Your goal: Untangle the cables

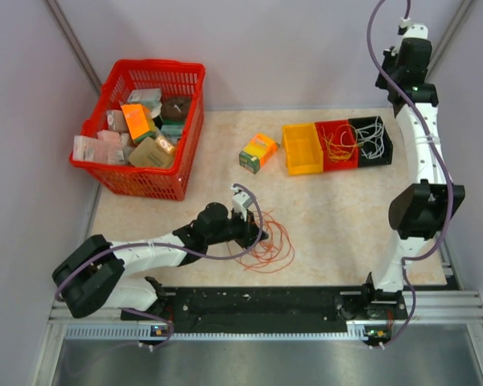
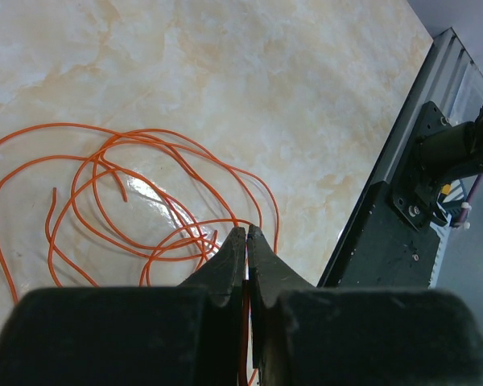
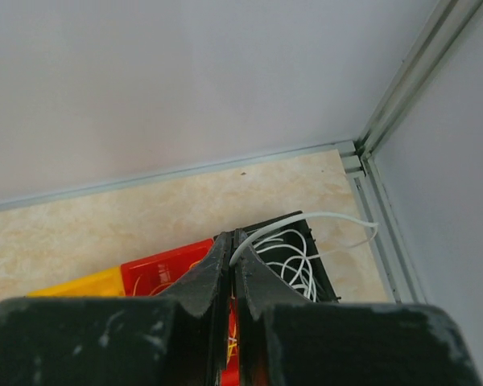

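Here, I am watching my left gripper [image 2: 247, 240] pinching shut on a strand of the orange cables [image 2: 105, 201], which are lying in loose loops on the table [image 2: 266, 80], well apart from the black bin [image 1: 371, 141]. My right gripper [image 3: 231, 241] is hanging above that bin, jaws clamped together on a white cable [image 3: 330, 215] that is arching back toward it.

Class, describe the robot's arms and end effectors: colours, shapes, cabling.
Both the left arm and right arm have white tubular links and black joints, with a purple hose running along each. The left end effector and right end effector have two black, tapering fingers; the right's look scuffed.
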You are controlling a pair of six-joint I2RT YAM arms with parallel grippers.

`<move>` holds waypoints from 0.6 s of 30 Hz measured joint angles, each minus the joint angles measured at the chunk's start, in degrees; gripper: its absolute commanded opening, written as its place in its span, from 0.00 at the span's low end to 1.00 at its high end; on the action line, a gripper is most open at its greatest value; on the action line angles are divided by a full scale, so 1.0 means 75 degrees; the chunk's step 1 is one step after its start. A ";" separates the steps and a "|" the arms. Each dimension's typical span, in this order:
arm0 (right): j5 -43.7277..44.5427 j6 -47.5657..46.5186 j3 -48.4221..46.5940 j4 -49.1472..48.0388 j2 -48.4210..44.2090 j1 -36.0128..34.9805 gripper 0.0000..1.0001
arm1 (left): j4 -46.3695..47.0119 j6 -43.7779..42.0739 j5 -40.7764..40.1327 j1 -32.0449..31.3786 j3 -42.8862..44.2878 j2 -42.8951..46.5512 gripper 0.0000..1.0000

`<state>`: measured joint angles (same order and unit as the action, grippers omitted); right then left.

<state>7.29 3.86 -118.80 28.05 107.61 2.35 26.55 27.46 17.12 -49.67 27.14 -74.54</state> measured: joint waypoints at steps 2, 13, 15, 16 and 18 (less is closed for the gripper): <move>-0.0087 0.0003 -0.0175 0.0012 0.0172 0.0012 0.00 | -0.0003 0.0000 0.0000 0.0000 0.0000 0.0000 0.00; -0.0478 0.0152 -0.1183 -0.0055 -0.0122 0.0012 0.00 | -0.0003 0.0000 0.0000 0.0000 0.0000 -0.0003 0.00; -0.0469 0.0143 -0.1247 -0.0085 -0.0262 0.0017 0.00 | -0.0003 0.0000 0.0000 0.0000 0.0000 -0.0003 0.00; -0.0466 0.0122 -0.1285 -0.0114 -0.0323 0.0026 0.00 | -0.0003 0.0000 0.0000 0.0000 0.0000 -0.0003 0.00; -0.0469 0.0096 -0.1288 -0.0149 -0.0405 0.0058 0.00 | -0.0003 0.0000 0.0000 0.0000 0.0000 0.0000 0.00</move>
<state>3.77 4.58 -128.46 26.94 104.57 2.79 26.52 27.46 17.12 -49.67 27.14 -74.54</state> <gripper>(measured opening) 0.006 0.034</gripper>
